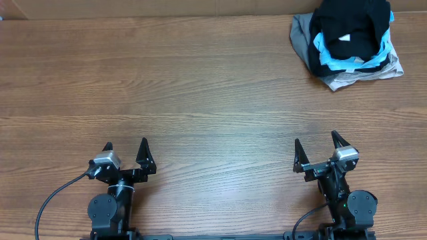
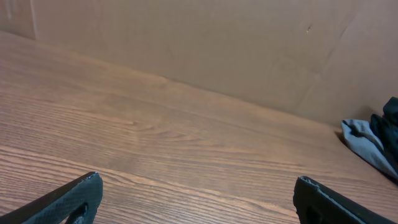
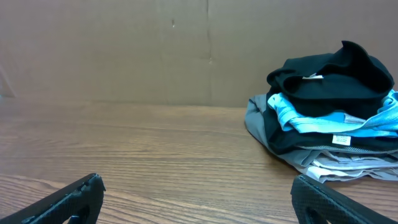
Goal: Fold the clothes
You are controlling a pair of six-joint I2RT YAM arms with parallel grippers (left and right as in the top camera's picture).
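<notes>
The black T-shirt (image 1: 352, 30) lies crumpled on top of a pile of clothes at the far right corner of the table, a white tag showing on it. It also shows in the right wrist view (image 3: 336, 78). My left gripper (image 1: 126, 155) is open and empty near the front left edge. My right gripper (image 1: 316, 151) is open and empty near the front right edge, well short of the pile. In the left wrist view my left gripper (image 2: 196, 199) has only bare wood between its fingers. The same holds for my right gripper (image 3: 199, 199).
Under the black shirt lie a light blue shirt (image 1: 333, 61) and grey and beige garments (image 1: 303, 37); they also show in the right wrist view (image 3: 311, 118). A cardboard wall (image 3: 155, 50) stands behind the wooden table (image 1: 187, 100). The pile's edge shows in the left wrist view (image 2: 370, 143).
</notes>
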